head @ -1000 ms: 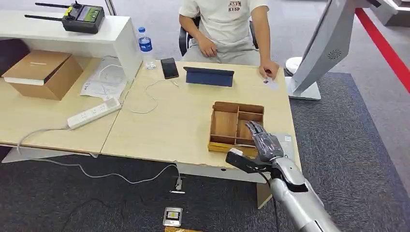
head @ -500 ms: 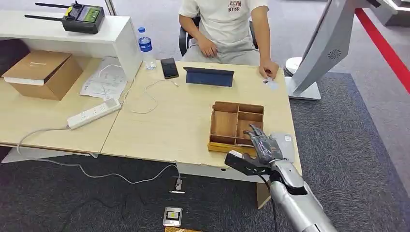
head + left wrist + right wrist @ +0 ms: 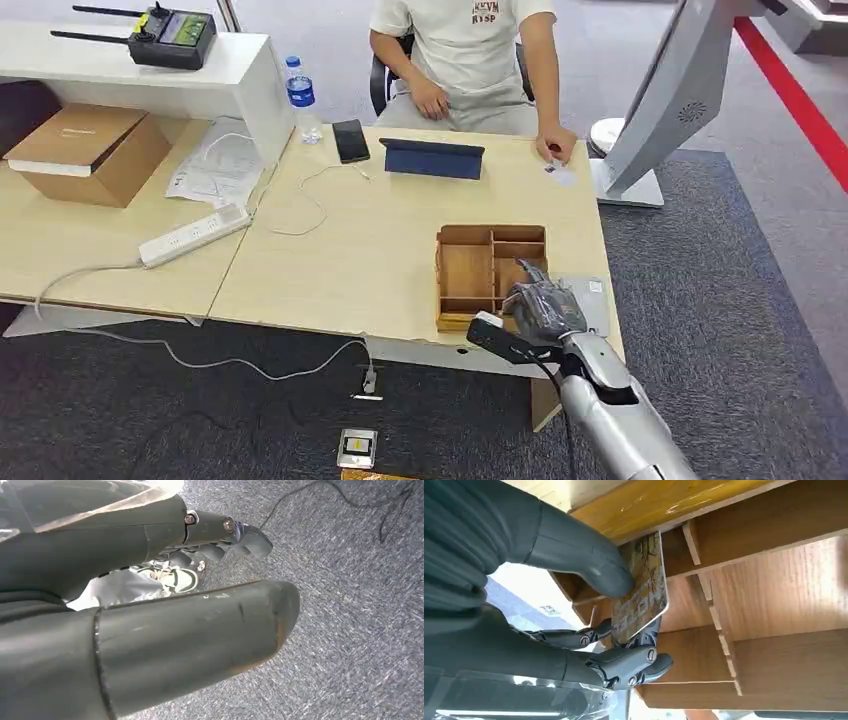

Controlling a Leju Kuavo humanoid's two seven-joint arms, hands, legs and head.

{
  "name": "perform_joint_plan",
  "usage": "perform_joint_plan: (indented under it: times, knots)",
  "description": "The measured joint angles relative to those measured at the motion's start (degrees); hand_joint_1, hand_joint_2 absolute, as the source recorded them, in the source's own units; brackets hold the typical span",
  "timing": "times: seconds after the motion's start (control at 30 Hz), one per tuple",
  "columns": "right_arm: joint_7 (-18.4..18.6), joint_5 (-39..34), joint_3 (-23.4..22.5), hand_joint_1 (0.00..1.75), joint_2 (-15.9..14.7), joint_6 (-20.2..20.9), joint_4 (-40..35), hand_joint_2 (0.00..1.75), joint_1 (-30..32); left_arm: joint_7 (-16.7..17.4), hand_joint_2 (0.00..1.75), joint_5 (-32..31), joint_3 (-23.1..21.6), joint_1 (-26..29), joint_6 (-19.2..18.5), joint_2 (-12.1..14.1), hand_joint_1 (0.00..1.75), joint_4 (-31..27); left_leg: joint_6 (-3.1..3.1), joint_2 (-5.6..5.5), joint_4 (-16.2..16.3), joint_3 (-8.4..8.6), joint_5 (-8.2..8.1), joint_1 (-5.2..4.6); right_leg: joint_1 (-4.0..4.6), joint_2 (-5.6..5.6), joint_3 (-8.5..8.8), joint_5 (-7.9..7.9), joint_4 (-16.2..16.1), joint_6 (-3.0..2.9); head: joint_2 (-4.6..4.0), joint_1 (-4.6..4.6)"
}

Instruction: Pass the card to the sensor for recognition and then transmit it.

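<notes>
A wooden tray (image 3: 466, 272) with several compartments sits near the table's front right corner. My right hand (image 3: 540, 304) reaches into its nearest right compartment. In the right wrist view the thumb (image 3: 584, 570) and fingers pinch a printed card (image 3: 642, 593), standing on edge against the tray's dividers (image 3: 774, 575). A flat grey sensor pad (image 3: 592, 298) lies on the table just right of the tray. My left hand (image 3: 150, 645) hangs over grey carpet with nothing in it.
A person sits at the far side of the table, one hand resting on a small card (image 3: 561, 173). A dark tablet (image 3: 432, 158), a phone (image 3: 351, 140), a water bottle (image 3: 301, 97) and a power strip (image 3: 194, 235) lie further back. A white stand (image 3: 660, 100) rises at right.
My right hand has stayed in about the same place and closed its fingers. The wooden tray has swung square and slid slightly nearer the edge.
</notes>
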Motion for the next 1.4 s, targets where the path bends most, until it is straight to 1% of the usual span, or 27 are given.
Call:
perform_joint_plan:
  times: [0.23,0.4,0.5,0.6,0.7,0.87,1.03,1.2,1.3,1.4]
  knots:
    - [0.28,-0.07,0.0,1.75,-0.24,0.33,-1.05,1.75,0.45,-0.52,0.0,-0.5,0.0,0.0,0.13,0.0,0.0,0.0,0.0,0.0,0.0,0.0,0.0,0.0,0.0,0.0,0.0,0.0,0.0,0.0,0.0,-0.02]
    - [0.66,-0.52,-0.02,1.75,-0.35,-0.15,-2.65,1.75,1.02,-0.83,0.0,-0.81,0.0,0.0,0.11,0.0,0.0,0.0,0.0,0.0,0.0,-0.01,0.0,0.0,0.0,0.0,0.0,0.0,0.0,0.0,0.0,-0.02]
    - [0.74,-0.66,-0.28,1.75,-0.48,-0.24,-4.65,1.75,1.09,-0.83,0.0,-0.92,0.0,0.01,0.11,0.0,0.0,0.0,0.0,0.0,0.0,-0.01,0.0,0.0,0.0,0.0,0.0,0.0,0.0,0.0,0.0,-0.02]
    - [1.27,-0.59,-1.34,1.75,-0.74,1.03,-7.94,1.75,0.63,-0.96,0.0,-0.9,0.0,0.03,0.09,0.0,0.0,0.0,0.0,0.0,0.0,-0.01,0.0,0.0,0.0,0.0,-0.01,0.0,0.0,0.0,0.0,-0.02]
    - [1.77,-0.74,-2.98,1.75,-1.49,4.16,-12.53,1.75,-1.34,-1.11,0.0,-0.9,0.0,0.04,0.09,0.0,0.0,0.0,0.0,0.0,0.0,-0.01,0.01,-0.01,-0.01,0.0,0.0,0.01,0.0,0.0,0.0,0.0]
    - [2.21,-1.33,-5.2,1.75,-2.43,6.3,-18.23,1.75,-5.48,-1.22,0.0,-0.92,0.0,0.12,0.0,0.0,0.0,0.0,-0.01,0.02,0.01,-0.01,0.03,-0.01,-0.01,0.0,0.0,0.04,0.01,-0.01,-0.02,-0.02]
    - [1.97,-2.12,-6.08,1.75,-2.91,7.39,-21.07,1.75,-10.58,-1.75,0.0,-1.07,0.0,0.13,0.0,0.04,0.0,0.0,-0.01,0.04,0.01,0.0,0.03,0.0,-0.01,0.0,0.0,0.05,0.01,-0.02,0.0,0.0]
    - [-0.72,-3.17,-6.21,1.75,-2.89,7.06,-19.09,1.75,-15.27,-2.71,0.0,-1.64,-0.02,0.12,0.0,0.09,0.0,0.0,-0.01,0.02,0.0,-0.04,0.03,0.0,0.0,0.0,-0.01,0.05,0.02,-0.02,0.0,-0.02]
    - [-3.1,-2.03,-5.86,1.75,-2.21,5.55,-12.95,1.75,-20.33,-3.3,0.0,-2.32,-0.07,0.04,0.0,0.13,0.0,0.0,-0.01,0.01,0.0,-0.05,0.03,0.0,0.0,0.0,-0.02,0.05,0.03,-0.03,0.0,-0.02]
    - [-4.09,-1.42,-5.25,1.75,-0.96,4.15,-5.37,1.75,-25.87,-3.67,0.0,-2.82,-0.15,0.0,0.0,0.31,0.0,0.0,-0.03,0.01,0.0,-0.05,0.06,0.0,0.0,0.0,-0.02,0.06,0.04,-0.03,0.0,-0.02]
